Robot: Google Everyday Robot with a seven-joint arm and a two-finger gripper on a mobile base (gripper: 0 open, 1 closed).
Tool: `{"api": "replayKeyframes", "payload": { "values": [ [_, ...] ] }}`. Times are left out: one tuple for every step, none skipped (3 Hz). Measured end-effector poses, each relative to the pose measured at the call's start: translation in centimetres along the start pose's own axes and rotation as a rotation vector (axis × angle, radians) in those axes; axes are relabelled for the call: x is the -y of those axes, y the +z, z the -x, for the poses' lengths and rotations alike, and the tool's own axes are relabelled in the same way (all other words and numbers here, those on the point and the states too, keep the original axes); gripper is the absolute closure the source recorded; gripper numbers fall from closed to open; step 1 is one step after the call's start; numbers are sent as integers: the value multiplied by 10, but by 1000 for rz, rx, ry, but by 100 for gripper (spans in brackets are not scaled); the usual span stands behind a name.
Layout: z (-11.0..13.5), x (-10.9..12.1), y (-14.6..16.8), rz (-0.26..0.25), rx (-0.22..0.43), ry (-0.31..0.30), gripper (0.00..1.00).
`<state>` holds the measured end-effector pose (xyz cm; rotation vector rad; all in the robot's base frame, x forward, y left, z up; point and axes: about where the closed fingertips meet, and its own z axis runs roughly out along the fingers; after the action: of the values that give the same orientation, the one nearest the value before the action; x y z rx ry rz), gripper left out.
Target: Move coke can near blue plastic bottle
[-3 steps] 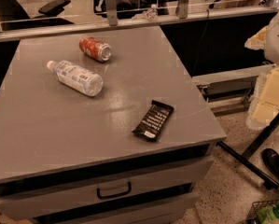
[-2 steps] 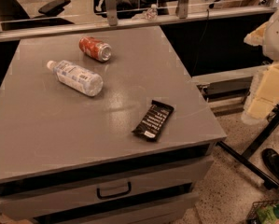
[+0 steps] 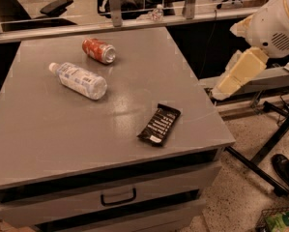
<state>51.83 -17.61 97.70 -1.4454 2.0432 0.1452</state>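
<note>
Off the right edge of the surface [image 3: 62,129], the hand [image 3: 231,81] hangs in the air, and it's wide open. Looks like the reach step has begun. The coke can [image 3: 99,50] lies on its side at the far left, well away from the hand and just behind the blue plastic bottle [image 3: 78,80], not touching. Next move calls for a long reach across to the can.

Red coke can [image 3: 99,50], clear bottle [image 3: 81,80] w/ blue label, grey table [image 3: 62,134], cream gripper [image 3: 231,83] rt.
</note>
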Motion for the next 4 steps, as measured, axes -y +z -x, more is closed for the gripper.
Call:
{"api": "replayKeyframes", "payload": {
  "values": [
    [29,17,26,-5,207,14,0],
    [76,29,51,-47,390,5,0],
    [81,27,56,-39,386,8,0],
    [86,31,82,-51,425,33,0]
  ]
}}
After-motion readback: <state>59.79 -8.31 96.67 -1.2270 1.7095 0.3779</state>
